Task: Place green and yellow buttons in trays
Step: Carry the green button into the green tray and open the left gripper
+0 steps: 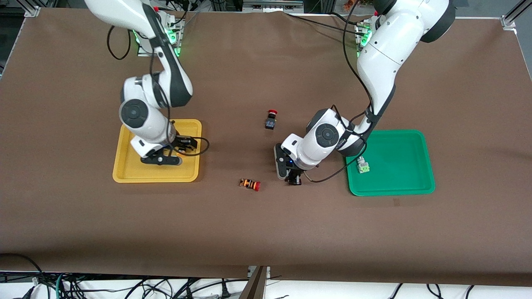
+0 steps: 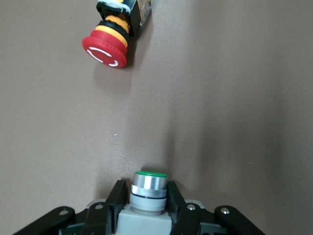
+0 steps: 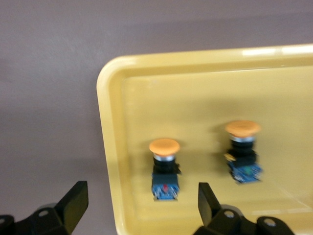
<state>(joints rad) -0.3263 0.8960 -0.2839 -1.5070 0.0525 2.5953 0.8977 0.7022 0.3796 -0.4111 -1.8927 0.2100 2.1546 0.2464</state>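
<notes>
Gripping a grey-bodied green-capped button (image 2: pixel 148 193), left pincer (image 1: pixel 294 177); right pincer (image 3: pixel 139 208) splayed empty over glossy yellow tray (image 3: pixel 110 147).

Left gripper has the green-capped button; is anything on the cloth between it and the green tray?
Nothing visible does. The left gripper grips the green-capped button low over bare cloth beside the green tray. The striped red-capped button lies near the left arm's end.

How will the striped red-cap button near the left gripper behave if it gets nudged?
The striped button lies on its side on the brown cloth, so its round mushroom cap would probably make it roll in an arc rather than slide straight. It looks small, rigid and light, so slight contact from the left gripper, shut on the green button, could shift it.
</notes>
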